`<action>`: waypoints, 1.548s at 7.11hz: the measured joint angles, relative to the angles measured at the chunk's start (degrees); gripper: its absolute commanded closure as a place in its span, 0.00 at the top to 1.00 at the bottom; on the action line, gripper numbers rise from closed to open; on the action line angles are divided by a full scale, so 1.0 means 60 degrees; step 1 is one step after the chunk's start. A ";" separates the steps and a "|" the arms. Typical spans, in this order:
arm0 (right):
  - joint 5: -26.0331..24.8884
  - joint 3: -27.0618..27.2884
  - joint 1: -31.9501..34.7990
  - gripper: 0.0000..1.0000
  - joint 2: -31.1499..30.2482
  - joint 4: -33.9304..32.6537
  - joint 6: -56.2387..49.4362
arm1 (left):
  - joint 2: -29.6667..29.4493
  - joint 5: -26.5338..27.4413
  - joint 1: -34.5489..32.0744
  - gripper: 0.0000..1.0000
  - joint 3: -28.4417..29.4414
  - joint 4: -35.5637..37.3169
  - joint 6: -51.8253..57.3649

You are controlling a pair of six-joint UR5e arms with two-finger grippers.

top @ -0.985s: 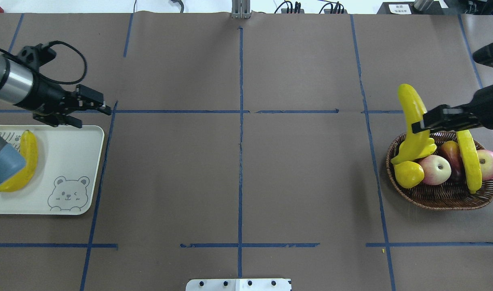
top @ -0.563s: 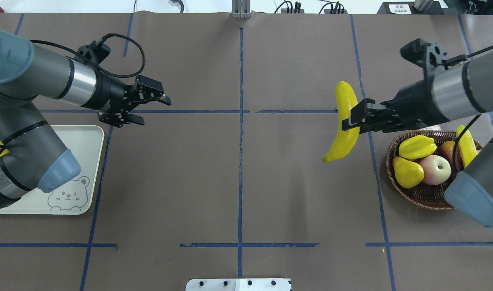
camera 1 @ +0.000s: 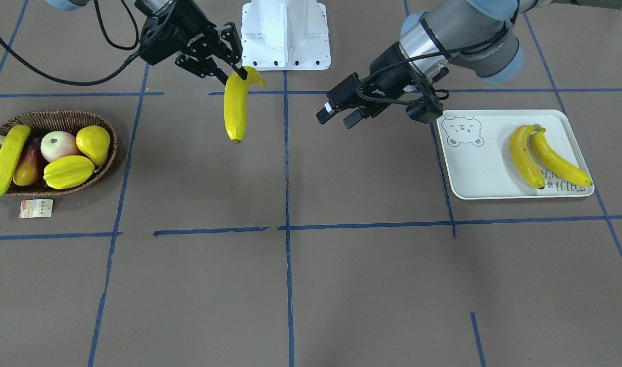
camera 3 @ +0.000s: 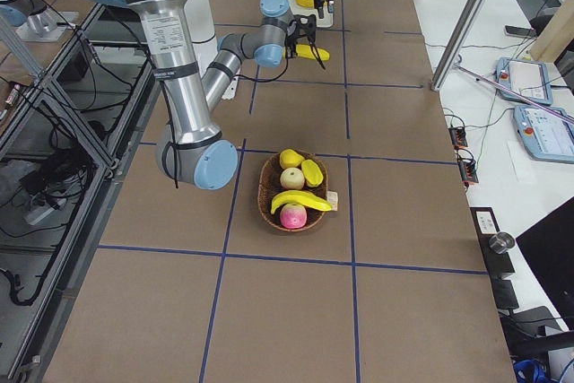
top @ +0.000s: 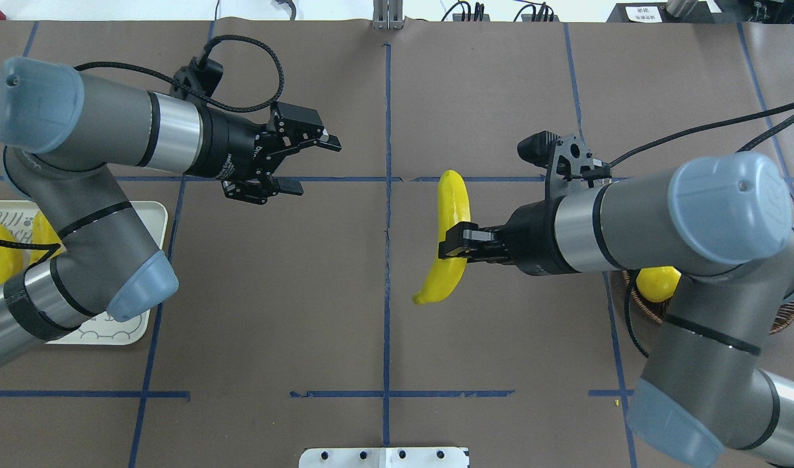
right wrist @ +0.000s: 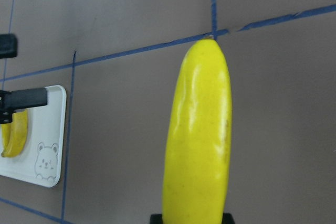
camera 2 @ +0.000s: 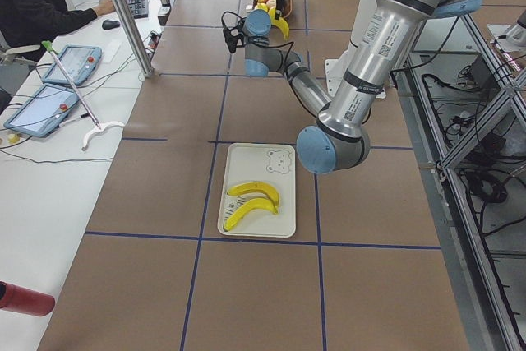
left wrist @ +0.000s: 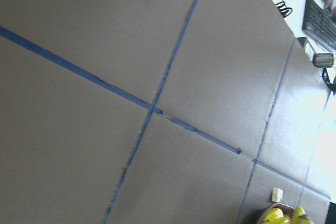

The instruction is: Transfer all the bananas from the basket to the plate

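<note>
- The held banana [camera 1: 235, 112], glossy bright yellow, hangs almost vertically in the upper centre of the front-facing view, dark tip down, pinched near its top end by the right gripper [camera 1: 238, 69].
- The left plate banana [camera 1: 523, 157] and right plate banana [camera 1: 559, 163] lie side by side on the plate's right half, upper ends touching, lower ends spread apart.
- The plate [camera 1: 484, 171], white and rectangular with rounded corners, sits flat at the frame's right, its bear-face print [camera 1: 461, 131] at its upper-left corner.
- The basket banana [camera 1: 6, 160] slants across the basket's left side, lower tip overhanging the rim.
- The basket [camera 1: 61, 116], oval dark-brown wicker, rests at the left edge, its paper tag [camera 1: 35, 208] just below.
</note>
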 measured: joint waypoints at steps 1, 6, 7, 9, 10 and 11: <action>-0.0389 0.0009 -0.0527 0.00 0.0265 -0.0014 0.0002 | -0.0132 0.0131 0.0287 0.99 -0.0001 -0.0041 -0.0072; -0.1926 -0.0007 -0.1804 0.00 0.0599 -0.0023 -0.0113 | -0.0403 0.0693 0.1274 0.99 0.0007 -0.0069 -0.0261; -0.1934 -0.0008 -0.1807 0.00 0.0603 -0.0023 -0.0115 | -0.0394 0.0695 0.1503 0.99 0.0011 -0.0076 -0.0245; -0.1934 -0.0015 -0.1813 0.00 0.0606 -0.0023 -0.0117 | -0.0386 0.0692 0.1791 0.98 0.0006 -0.0090 -0.0236; -0.1924 -0.0012 -0.1811 0.00 0.0607 -0.0023 -0.0116 | -0.0381 0.0686 0.1856 0.90 -0.0014 -0.0094 -0.0235; -0.1911 -0.0011 -0.1805 0.00 0.0607 -0.0023 -0.0120 | -0.0370 0.0682 0.1882 0.22 -0.0033 -0.0100 -0.0220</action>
